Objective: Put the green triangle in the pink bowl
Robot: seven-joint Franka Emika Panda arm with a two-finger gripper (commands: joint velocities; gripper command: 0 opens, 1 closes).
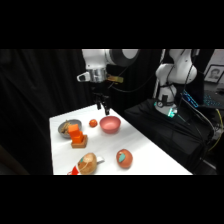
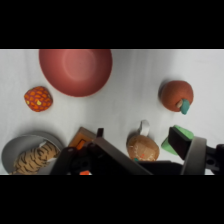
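Your gripper (image 1: 103,107) hangs above the pink bowl (image 1: 110,124), holding nothing; I can't tell its width. The green triangle (image 2: 183,133) sits near the table's front edge: reach there and descend squarely.

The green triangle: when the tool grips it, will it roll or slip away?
The green triangle looks solid with flat faces, so it probably sits still rather than rolls. Its sloped sides might slip from a squeeze. It is small, likely light. A black part of the tool hides some of it.
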